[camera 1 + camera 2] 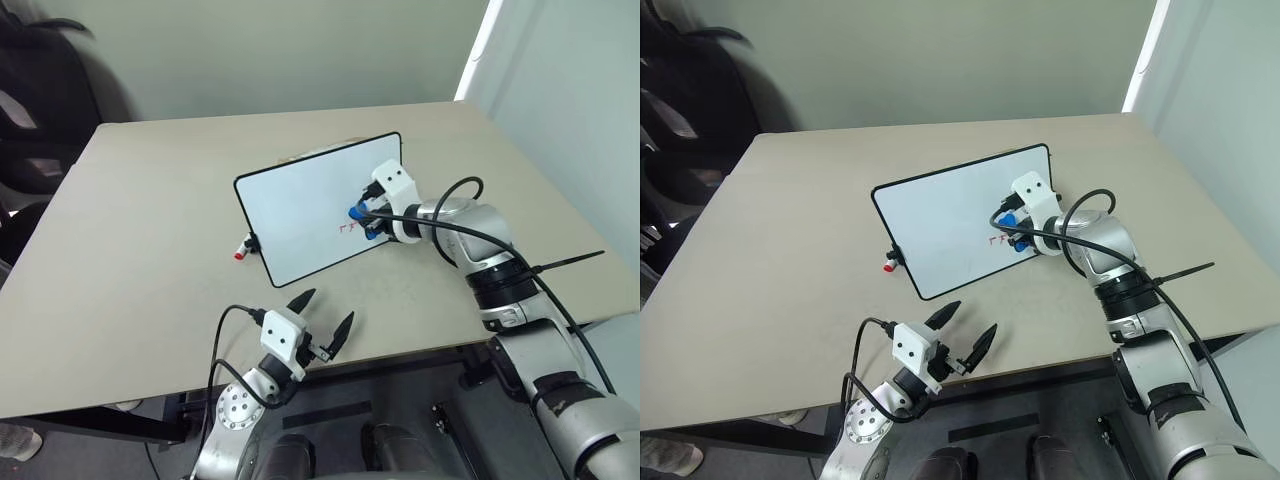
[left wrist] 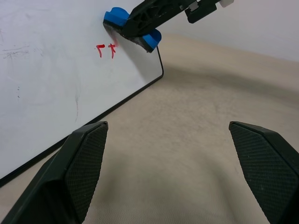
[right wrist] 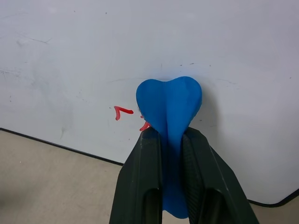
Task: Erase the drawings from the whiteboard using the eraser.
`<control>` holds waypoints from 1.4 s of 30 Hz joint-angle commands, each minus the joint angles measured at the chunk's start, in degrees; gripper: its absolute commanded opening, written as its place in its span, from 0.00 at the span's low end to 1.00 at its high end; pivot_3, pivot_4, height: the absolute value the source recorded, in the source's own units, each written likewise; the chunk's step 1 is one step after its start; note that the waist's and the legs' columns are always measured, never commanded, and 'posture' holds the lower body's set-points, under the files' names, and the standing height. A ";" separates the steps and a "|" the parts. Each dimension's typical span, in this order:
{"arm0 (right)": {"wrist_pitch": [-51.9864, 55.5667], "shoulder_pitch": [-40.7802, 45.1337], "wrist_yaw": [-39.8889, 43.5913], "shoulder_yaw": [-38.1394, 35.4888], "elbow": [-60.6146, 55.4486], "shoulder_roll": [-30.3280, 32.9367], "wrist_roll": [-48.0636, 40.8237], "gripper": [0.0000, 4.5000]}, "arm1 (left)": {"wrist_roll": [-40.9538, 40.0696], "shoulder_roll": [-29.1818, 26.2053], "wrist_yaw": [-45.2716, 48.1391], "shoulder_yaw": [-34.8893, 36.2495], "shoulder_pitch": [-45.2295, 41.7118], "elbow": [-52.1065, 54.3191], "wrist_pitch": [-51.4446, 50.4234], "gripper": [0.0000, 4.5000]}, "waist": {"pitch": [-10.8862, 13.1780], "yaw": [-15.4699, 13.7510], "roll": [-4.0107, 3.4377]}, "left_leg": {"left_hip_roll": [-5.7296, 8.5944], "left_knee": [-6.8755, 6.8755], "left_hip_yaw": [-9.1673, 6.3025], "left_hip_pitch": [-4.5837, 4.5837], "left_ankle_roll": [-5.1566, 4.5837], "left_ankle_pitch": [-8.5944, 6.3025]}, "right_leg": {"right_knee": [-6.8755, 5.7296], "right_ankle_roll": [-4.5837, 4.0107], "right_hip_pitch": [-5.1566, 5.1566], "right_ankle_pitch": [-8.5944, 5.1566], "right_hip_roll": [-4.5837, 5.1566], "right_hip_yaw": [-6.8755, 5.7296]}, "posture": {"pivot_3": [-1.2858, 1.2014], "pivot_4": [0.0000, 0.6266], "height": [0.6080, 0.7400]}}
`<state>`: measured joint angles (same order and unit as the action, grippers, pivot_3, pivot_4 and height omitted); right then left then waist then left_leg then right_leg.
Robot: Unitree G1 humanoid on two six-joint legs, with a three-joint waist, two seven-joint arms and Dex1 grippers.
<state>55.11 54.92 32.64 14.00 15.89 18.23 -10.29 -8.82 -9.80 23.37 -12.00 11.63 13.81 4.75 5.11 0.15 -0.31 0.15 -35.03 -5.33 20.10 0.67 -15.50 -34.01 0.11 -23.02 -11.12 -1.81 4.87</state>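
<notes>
The whiteboard (image 1: 300,205) stands propped at a slant on the table, white with a thin black frame. Small red drawings (image 1: 347,228) mark its near right part. My right gripper (image 1: 366,221) is shut on the blue eraser (image 3: 169,105), whose tip presses on the board just beside the red strokes (image 3: 122,111); one stroke is partly hidden behind it. In the left wrist view the eraser (image 2: 117,17) sits right above the two red marks (image 2: 106,49). My left gripper (image 1: 322,318) hovers open and empty near the table's front edge, short of the board.
A red-tipped white marker (image 1: 243,248) lies against the board's left edge. The beige table (image 1: 130,260) has free room left of the board. A dark chair (image 1: 40,100) stands beyond the table's far left corner.
</notes>
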 commanded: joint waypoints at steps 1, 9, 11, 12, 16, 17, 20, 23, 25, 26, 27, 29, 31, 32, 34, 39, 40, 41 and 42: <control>-1.34 -0.77 0.39 0.74 0.67 -0.74 1.05 0.06 | 0.02 0.26 -0.27 0.09 0.02 2.42 1.20 1.00 | -0.01 0.01 0.01 | 0.00 0.00 0.00 -0.01 0.00 0.00 | 0.00 0.00 0.01 0.00 0.00 0.00 | 0.52 0.24 0.99; -1.94 -2.51 0.58 1.81 4.13 -1.90 2.42 0.06 | 0.04 0.29 -0.49 -0.13 0.74 3.39 1.08 1.00 | 0.00 0.14 0.00 | 0.00 0.00 0.00 -0.03 0.04 -0.02 | -0.01 -0.01 0.00 0.00 0.00 0.00 | 0.52 0.24 0.99; -2.11 -2.23 0.62 1.89 4.54 -2.04 2.60 0.06 | 0.02 0.31 -0.53 -0.11 0.83 3.52 1.07 1.00 | 0.00 0.15 0.00 | 0.00 0.00 0.01 0.00 0.04 -0.03 | -0.01 -0.01 -0.06 0.01 0.00 0.00 | 0.52 0.24 0.99; -2.20 -1.80 0.62 1.84 4.57 -2.07 2.70 0.06 | -0.01 0.31 -0.54 -0.08 0.88 3.60 1.08 1.00 | 0.00 0.15 0.00 | 0.00 0.00 0.00 0.00 0.06 -0.03 | -0.01 -0.01 -0.06 0.01 0.00 0.00 | 0.52 0.24 0.99; -2.15 1.36 0.49 0.22 3.97 -2.07 2.65 0.06 | -0.04 0.32 -0.58 -0.06 0.86 3.67 1.04 1.00 | 0.06 0.22 0.01 | 0.00 0.00 0.01 0.02 0.09 -0.05 | -0.01 -0.02 -0.10 0.01 0.00 0.00 | 0.52 0.24 0.99; -2.00 2.20 0.42 -0.22 3.73 -2.06 2.55 0.06 | -0.04 0.32 -0.59 -0.06 0.85 3.67 1.04 1.00 | 0.08 0.27 0.01 | 0.00 0.00 0.01 0.05 0.10 -0.06 | 0.00 -0.02 -0.14 0.01 0.00 0.00 | 0.52 0.24 0.99; -1.40 4.44 0.17 -1.46 2.57 -2.19 1.95 0.06 | -0.08 0.34 -0.59 -0.03 0.76 3.67 0.99 1.00 | 0.11 0.39 0.02 | 0.00 0.00 0.04 0.06 0.10 -0.05 | 0.00 -0.04 -0.21 0.02 0.00 0.00 | 0.52 0.24 0.99; -0.92 5.69 0.05 -1.96 1.13 -2.50 1.87 0.06 | -0.11 0.38 -0.57 -0.02 0.59 3.58 0.98 1.00 | 0.11 0.41 0.03 | 0.00 0.02 0.03 0.05 0.09 -0.05 | -0.01 -0.05 -0.23 0.03 -0.01 0.00 | 0.52 0.24 0.99; -0.86 5.88 0.04 -1.91 0.52 -2.67 2.05 0.06 | -0.11 0.44 -0.54 -0.05 0.45 3.48 0.96 1.00 | 0.10 0.41 0.04 | -0.01 0.02 0.03 0.04 0.08 -0.04 | -0.01 -0.07 -0.25 0.04 -0.01 0.00 | 0.52 0.24 0.99; -0.85 5.84 0.10 -1.85 0.32 -2.73 2.12 0.06 | -0.10 0.46 -0.52 -0.08 0.42 3.41 0.99 1.00 | 0.09 0.41 0.05 | -0.01 0.02 0.02 0.04 0.07 -0.04 | -0.01 -0.08 -0.24 0.05 -0.01 0.00 | 0.52 0.24 0.99; -0.90 5.58 0.14 -1.67 0.29 -2.82 2.24 0.06 | -0.07 0.50 -0.49 -0.12 0.40 3.31 1.05 1.00 | 0.09 0.40 0.05 | -0.01 0.01 0.02 0.04 0.07 -0.04 | -0.01 -0.11 -0.23 0.06 -0.01 -0.01 | 0.52 0.24 0.99; -1.11 4.75 0.08 -1.12 0.83 -2.97 2.64 0.06 | 0.00 0.58 -0.46 -0.21 0.34 3.14 1.13 1.00 | 0.09 0.41 0.05 | -0.01 0.00 0.04 0.05 0.06 -0.03 | 0.00 -0.14 -0.24 0.09 -0.01 0.00 | 0.52 0.24 0.99; -1.16 3.07 0.04 -0.02 1.75 -3.17 3.26 0.06 | 0.10 0.67 -0.45 -0.30 0.23 2.97 1.16 1.00 | 0.06 0.40 0.06 | -0.01 0.00 0.04 0.01 0.06 -0.03 | 0.00 -0.15 -0.19 0.10 -0.01 0.00 | 0.52 0.24 0.99; -1.18 2.26 0.10 0.46 2.07 -3.28 3.47 0.06 | 0.13 0.73 -0.46 -0.32 0.13 2.89 1.13 1.00 | 0.02 0.40 0.07 | -0.01 0.01 0.03 -0.01 0.06 -0.04 | 0.00 -0.15 -0.15 0.10 -0.01 0.00 | 0.52 0.24 0.99; -1.17 0.89 0.03 0.97 2.53 -3.63 3.65 0.06 | 0.15 0.77 -0.41 -0.32 0.05 2.81 1.11 1.00 | 0.00 0.41 0.07 | -0.01 0.02 0.03 -0.06 0.07 -0.05 | -0.02 -0.14 -0.07 0.10 -0.01 0.00 | 0.52 0.24 0.99; -0.72 -1.90 -0.27 2.05 3.05 -4.50 4.32 0.06 | 0.15 0.75 -0.21 -0.38 0.15 2.80 1.15 1.00 | 0.02 0.43 0.06 | -0.01 0.03 0.03 -0.04 0.07 -0.05 | -0.02 -0.13 -0.07 0.10 -0.01 0.00 | 0.52 0.24 0.99; -0.58 -2.12 -0.21 2.19 3.01 -4.58 4.46 0.06 | 0.14 0.75 -0.17 -0.38 0.15 2.77 1.17 1.00 | 0.02 0.43 0.06 | -0.01 0.03 0.03 -0.06 0.07 -0.05 | -0.02 -0.13 -0.12 0.10 -0.01 -0.01 | 0.52 0.24 0.99; -0.50 -2.23 -0.17 2.27 2.98 -4.60 4.59 0.06 | 0.14 0.73 -0.14 -0.38 0.15 2.76 1.20 1.00 | 0.02 0.42 0.06 | -0.01 0.03 0.03 -0.05 0.07 -0.05 | -0.02 -0.14 -0.17 0.10 -0.01 -0.01 | 0.52 0.24 0.99; -0.49 -2.17 -0.17 2.26 3.03 -4.57 4.66 0.06 | 0.14 0.72 -0.10 -0.38 0.11 2.73 1.21 1.00 | 0.03 0.42 0.05 | -0.01 0.02 0.03 -0.05 0.07 -0.05 | -0.02 -0.13 -0.23 0.10 -0.01 -0.01 | 0.52 0.24 0.99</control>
<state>54.69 52.02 32.75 16.21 19.85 13.97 -6.33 -8.80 -9.18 23.27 -12.14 12.00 14.99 4.78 5.14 0.57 -0.26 0.14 -35.02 -5.30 20.08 0.74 -15.54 -34.03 -0.01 -23.29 -11.01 -1.83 4.86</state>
